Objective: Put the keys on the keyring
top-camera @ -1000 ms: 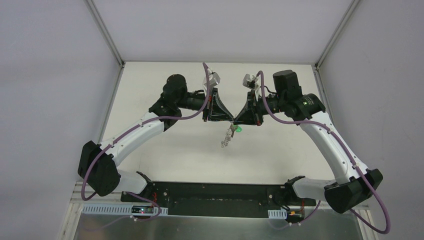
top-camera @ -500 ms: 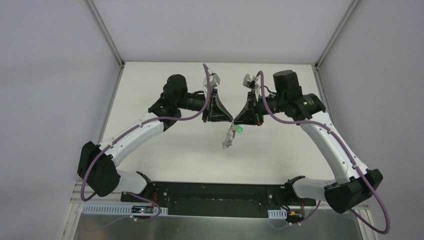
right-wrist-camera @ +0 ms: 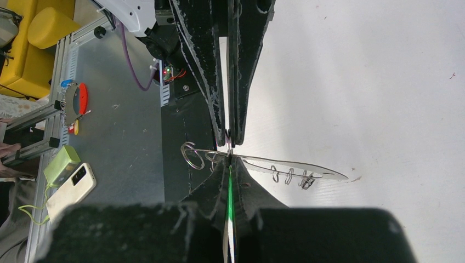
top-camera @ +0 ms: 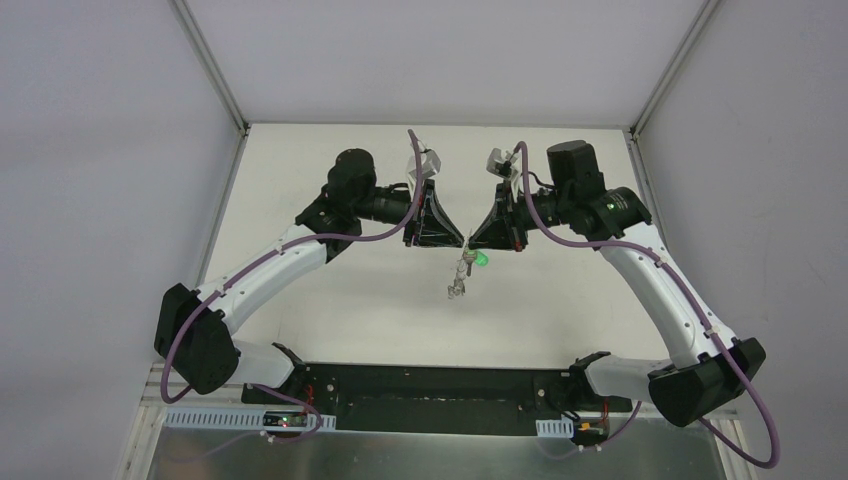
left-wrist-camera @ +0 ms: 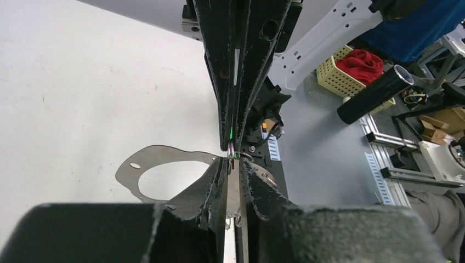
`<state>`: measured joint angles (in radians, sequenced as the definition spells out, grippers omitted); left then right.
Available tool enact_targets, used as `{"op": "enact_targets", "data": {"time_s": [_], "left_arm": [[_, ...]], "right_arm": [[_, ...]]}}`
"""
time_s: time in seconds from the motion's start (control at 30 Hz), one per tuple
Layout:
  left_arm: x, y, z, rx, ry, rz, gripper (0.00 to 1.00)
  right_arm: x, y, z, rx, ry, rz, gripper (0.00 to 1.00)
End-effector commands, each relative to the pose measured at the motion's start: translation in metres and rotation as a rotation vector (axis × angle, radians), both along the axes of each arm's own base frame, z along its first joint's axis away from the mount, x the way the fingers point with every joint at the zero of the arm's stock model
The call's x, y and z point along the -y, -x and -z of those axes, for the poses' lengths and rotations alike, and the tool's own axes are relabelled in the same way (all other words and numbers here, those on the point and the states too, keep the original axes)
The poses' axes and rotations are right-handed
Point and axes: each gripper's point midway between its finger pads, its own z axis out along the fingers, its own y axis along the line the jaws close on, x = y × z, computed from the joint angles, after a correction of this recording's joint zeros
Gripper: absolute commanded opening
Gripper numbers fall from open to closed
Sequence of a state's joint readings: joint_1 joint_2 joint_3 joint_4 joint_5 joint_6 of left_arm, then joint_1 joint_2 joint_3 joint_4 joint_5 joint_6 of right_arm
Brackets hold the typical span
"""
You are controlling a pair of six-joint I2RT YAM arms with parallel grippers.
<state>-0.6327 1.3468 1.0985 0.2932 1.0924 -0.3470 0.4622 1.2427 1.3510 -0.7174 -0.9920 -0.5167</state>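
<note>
The right pincer [top-camera: 475, 242] is pressed together on the key [top-camera: 481, 259]. Its wrist view shows a line of green squeezed between its fingers [right-wrist-camera: 252, 189], and from above the green head peeks out just under its tip. The left pincer [top-camera: 457, 242] meets it tip to tip, its fingers nearly together with only a thin slit between them. Whether that slit grips the wire or stands free I cannot tell. Just below the meeting point the keyring [top-camera: 458, 280] hangs above the table [top-camera: 330, 300], its loop and small silver bits dangling toward the arm bases. The step in hand looks like the threading itself, with key and ring brought together at the fingertips. Whether the key's hole is on the wire is too small to see. The next move likely calls for one pincer to hold firm while the other lets go gently, so that nothing drops, then a check that the key hangs from the loop.
</note>
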Motion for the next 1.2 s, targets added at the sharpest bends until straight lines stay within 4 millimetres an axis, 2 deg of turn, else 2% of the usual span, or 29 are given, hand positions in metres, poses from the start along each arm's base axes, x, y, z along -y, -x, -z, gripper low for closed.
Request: {"op": "enact_targets", "data": {"time_s": [0.0,0.2,0.33,0.53,0.7,0.87,1.17], "left_arm": [[-0.009,0.005,-0.029,0.074,0.037,0.016,0.17],[-0.01,0.002,-0.037,0.084,0.033,0.01,0.28],[-0.01,0.0,-0.037,0.087,0.025,0.009,0.33],[-0.01,-0.005,-0.028,0.111,-0.036,-0.009,0.38],[-0.01,0.001,-0.019,0.13,-0.083,0.004,0.42],[-0.005,0.004,-0.014,0.121,-0.102,0.014,0.42],[0.004,0.003,-0.012,0.11,-0.118,0.021,0.36]], "right_arm": [[0.001,0.001,-0.006,0.018,-0.032,-0.01,0.0],[0.0,0.002,0.002,-0.004,-0.037,-0.014,0.0],[-0.002,0.004,-0.001,-0.016,-0.051,-0.028,0.0],[-0.005,0.009,-0.004,-0.043,-0.081,-0.061,0.0],[-0.006,0.008,-0.003,-0.056,-0.084,-0.064,0.0],[-0.007,0.007,-0.002,-0.063,-0.083,-0.062,0.0],[-0.008,0.008,0.0,-0.068,-0.081,-0.062,0.0]]}}
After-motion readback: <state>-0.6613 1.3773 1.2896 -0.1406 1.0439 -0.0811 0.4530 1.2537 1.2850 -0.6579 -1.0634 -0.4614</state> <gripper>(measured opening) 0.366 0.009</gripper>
